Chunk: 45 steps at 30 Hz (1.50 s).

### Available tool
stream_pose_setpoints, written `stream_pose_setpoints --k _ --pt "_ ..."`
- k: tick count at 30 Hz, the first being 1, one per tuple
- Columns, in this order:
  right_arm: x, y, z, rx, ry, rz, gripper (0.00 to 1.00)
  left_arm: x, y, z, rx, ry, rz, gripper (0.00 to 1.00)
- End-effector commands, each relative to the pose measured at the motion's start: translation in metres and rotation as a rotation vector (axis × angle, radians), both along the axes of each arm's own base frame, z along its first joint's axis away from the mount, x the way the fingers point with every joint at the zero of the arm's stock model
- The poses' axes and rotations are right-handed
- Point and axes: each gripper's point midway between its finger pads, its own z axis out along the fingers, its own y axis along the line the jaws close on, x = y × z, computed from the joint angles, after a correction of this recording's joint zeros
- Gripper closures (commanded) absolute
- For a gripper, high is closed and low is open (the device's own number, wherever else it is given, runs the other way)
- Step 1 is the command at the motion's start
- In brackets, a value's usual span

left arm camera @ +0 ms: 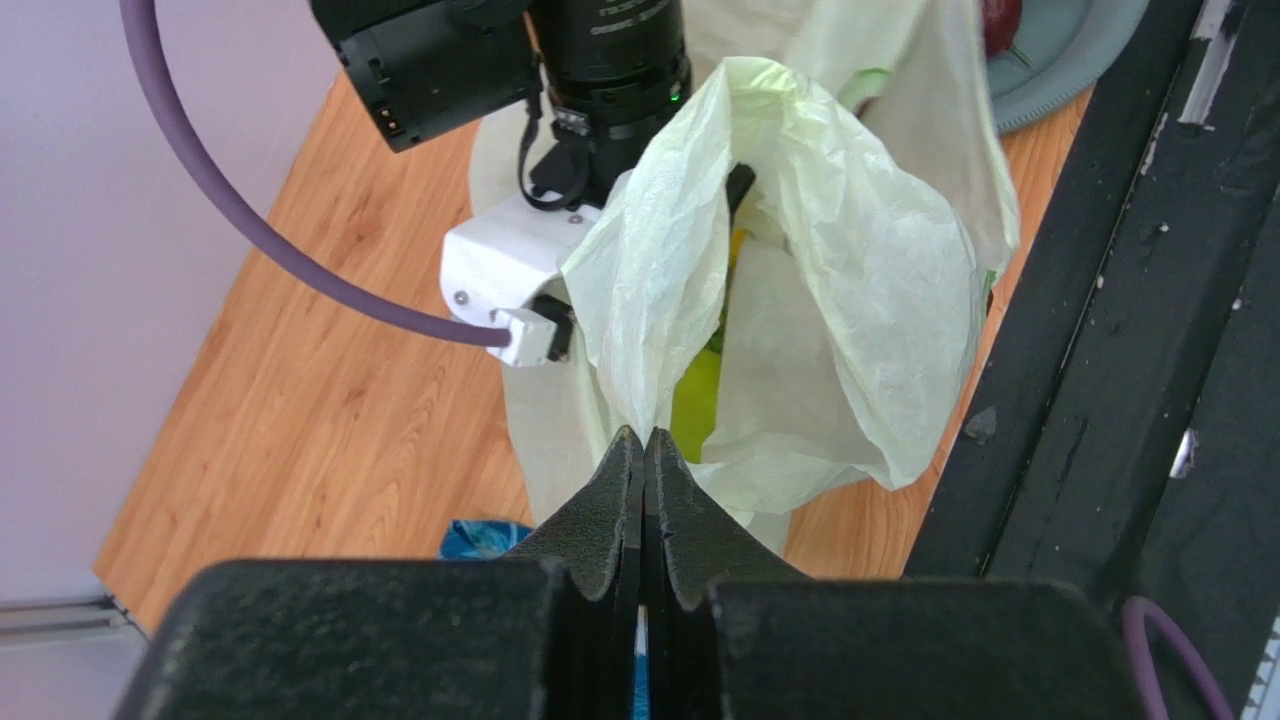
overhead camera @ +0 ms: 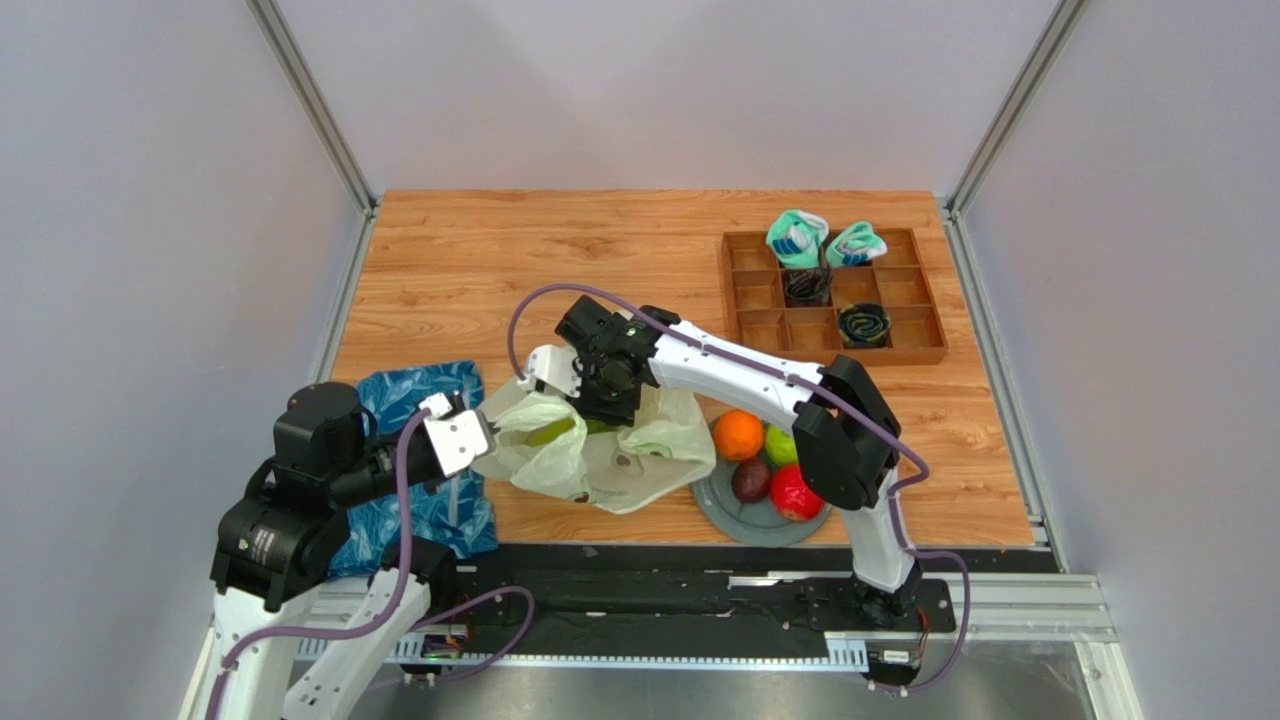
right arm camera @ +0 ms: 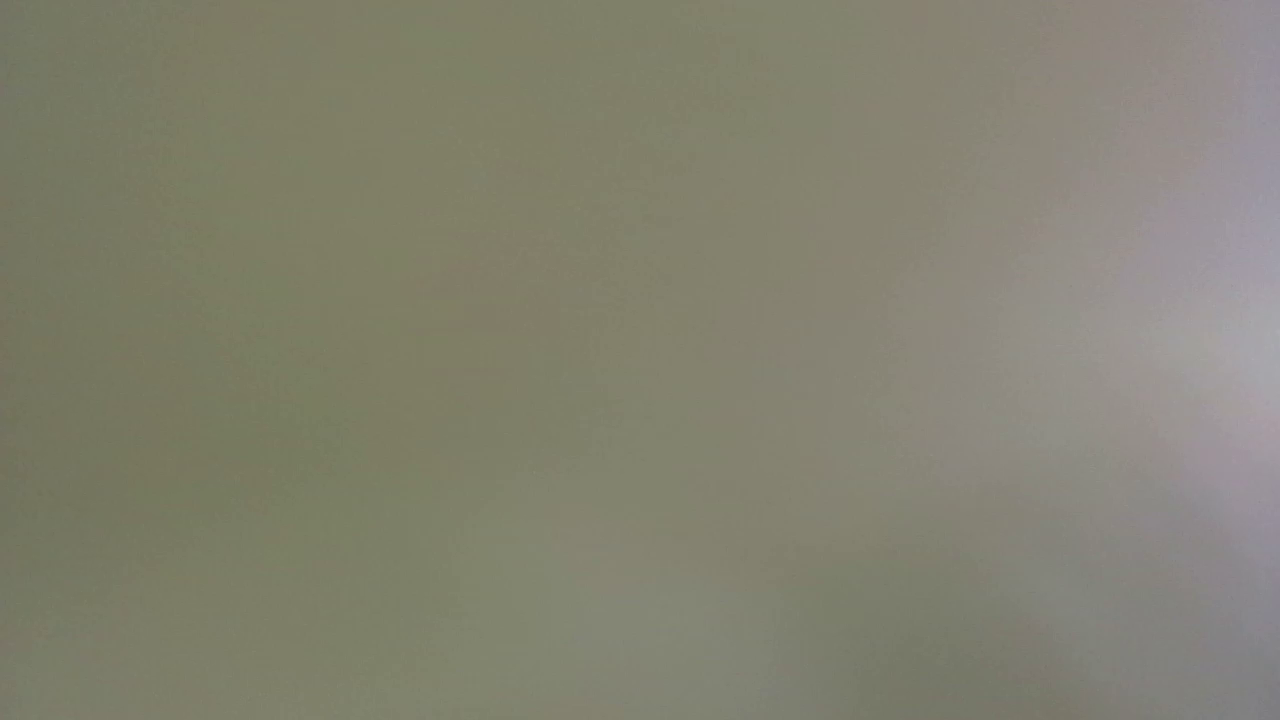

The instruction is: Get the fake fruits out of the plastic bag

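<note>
Only tiny print shows, on the black arm joints, too small to read. Left gripper (left arm camera: pixel 645 443), its arm folded low at near left, is pinched tight on the rim of the plastic bag (left arm camera: pixel 842 300). Right arm reaches left with its elbow high, and the right gripper (overhead camera: pixel 609 399) is buried in the bag mouth, so its jaw gap cannot be told. Bag lies near-centre, long axis left-right, mouth to the left. Orange (overhead camera: pixel 738 435), green apple (overhead camera: pixel 780 444), red apple (overhead camera: pixel 795 495) and dark fruit (overhead camera: pixel 751 480) sit on the grey plate (overhead camera: pixel 718 513) just right of it.

Bright, even light fills the top view, leaving soft, faint shadows on the desk (overhead camera: pixel 496 255). In the left wrist view the plastic bag (left arm camera: pixel 842 270) glows translucent, in sharp focus. The right wrist view is featureless grey-green blur.
</note>
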Motion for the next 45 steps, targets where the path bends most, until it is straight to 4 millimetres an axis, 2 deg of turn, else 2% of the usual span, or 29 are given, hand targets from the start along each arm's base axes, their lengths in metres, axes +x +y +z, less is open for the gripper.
stream_pose_setpoints --k 1,5,8,13,14,16,17,19,20,21,22,23,24,26,27,29,30,31,33,34,35,36,37,38,39,40,42,43,45 --pt "0.058 -0.024 0.004 -0.068 -0.184 -0.177 0.5 -0.018 -0.003 0.006 0.021 -0.077 -0.093 1.0" --pt "0.075 -0.045 -0.006 -0.118 -0.21 -0.324 0.44 -0.037 -0.01 -0.002 0.006 -0.028 -0.176 1.0" --pt "0.094 -0.052 0.008 -0.073 -0.234 -0.418 0.42 -0.046 -0.013 -0.007 -0.01 0.024 -0.208 1.0" --pt "0.14 -0.05 0.056 0.041 -0.33 -0.48 0.38 -0.008 -0.006 0.003 0.031 -0.063 -0.098 1.0" --pt "0.155 -0.046 0.079 0.084 -0.382 -0.498 0.37 0.019 0.002 0.022 0.034 -0.168 -0.001 1.0" --pt "0.183 -0.052 0.083 0.086 -0.434 -0.527 0.33 0.059 0.006 0.064 0.012 -0.367 0.094 1.0" --pt "0.201 -0.05 0.11 0.136 -0.494 -0.552 0.32 0.079 0.014 0.075 0.028 -0.436 0.165 1.0" --pt "0.233 -0.061 0.128 0.176 -0.562 -0.611 0.3 0.115 0.01 0.112 -0.002 -0.576 0.211 1.0" --pt "0.247 -0.06 0.123 0.184 -0.568 -0.631 0.29 0.122 0.008 0.134 -0.007 -0.634 0.209 1.0" --pt "0.261 -0.06 0.162 0.268 -0.629 -0.667 0.28 0.131 0.005 0.148 -0.016 -0.655 0.208 1.0" --pt "0.269 -0.065 0.175 0.296 -0.652 -0.696 0.25 0.152 -0.003 0.153 -0.018 -0.641 0.201 1.0" --pt "0.273 -0.067 0.189 0.319 -0.678 -0.713 0.25 0.151 -0.005 0.187 -0.061 -0.688 0.198 1.0" --pt "0.274 -0.069 0.21 0.361 -0.707 -0.724 0.24 0.154 -0.008 0.199 -0.076 -0.703 0.188 1.0" --pt "0.266 -0.075 0.228 0.399 -0.716 -0.754 0.25 0.15 -0.018 0.231 -0.11 -0.769 0.134 1.0" --pt "0.254 -0.085 0.251 0.436 -0.723 -0.778 0.24 0.146 -0.02 0.239 -0.118 -0.787 0.115 1.0" --pt "0.23 -0.088 0.226 0.363 -0.644 -0.769 0.25 0.126 -0.023 0.252 -0.125 -0.796 0.059 1.0" --pt "0.208 -0.098 0.25 0.385 -0.658 -0.761 0.24 0.111 -0.023 0.254 -0.126 -0.8 0.033 1.0" --pt "0.188 -0.096 0.203 0.29 -0.578 -0.72 0.24 0.1 -0.024 0.24 -0.111 -0.744 0.0 1.0" --pt "0.143 -0.09 0.18 0.313 -0.415 -0.67 0.26 0.058 -0.03 0.219 -0.105 -0.705 -0.122 1.0" --pt "0.107 -0.093 0.185 0.328 -0.354 -0.636 0.27 0.041 -0.032 0.182 -0.074 -0.582 -0.177 1.0" --pt "0.071 -0.095 0.134 0.248 -0.217 -0.587 0.28 0.023 -0.039 0.151 -0.056 -0.515 -0.274 1.0" --pt "0.047 -0.095 0.118 0.224 -0.164 -0.552 0.28 -0.006 -0.035 0.133 -0.053 -0.48 -0.311 1.0" --pt "0.016 -0.091 0.12 0.232 -0.148 -0.476 0.28 -0.03 -0.032 0.093 -0.037 -0.319 -0.347 1.0" --pt "-0.011 -0.1 0.082 0.15 -0.09 -0.429 0.28 -0.05 -0.034 0.069 -0.054 -0.232 -0.402 1.0" --pt "-0.024 -0.098 0.077 0.15 -0.072 -0.395 0.27 -0.075 -0.03 0.058 -0.068 -0.226 -0.424 0.96" --pt "-0.039 -0.096 0.072 0.153 -0.032 -0.368 0.27 -0.087 -0.029 0.052 -0.099 -0.185 -0.42 0.68" --pt "-0.045 -0.092 0.069 0.164 0.011 -0.373 0.26 -0.097 -0.027 0.047 -0.15 -0.214 -0.397 0.5" --pt "-0.045 -0.088 0.07 0.168 0.018 -0.366 0.26 -0.083 -0.026 0.061 -0.211 -0.228 -0.308 0.35" --pt "-0.039 -0.071 0.075 0.187 0.046 -0.342 0.26 -0.06 -0.024 0.065 -0.279 -0.18 -0.187 0.29"
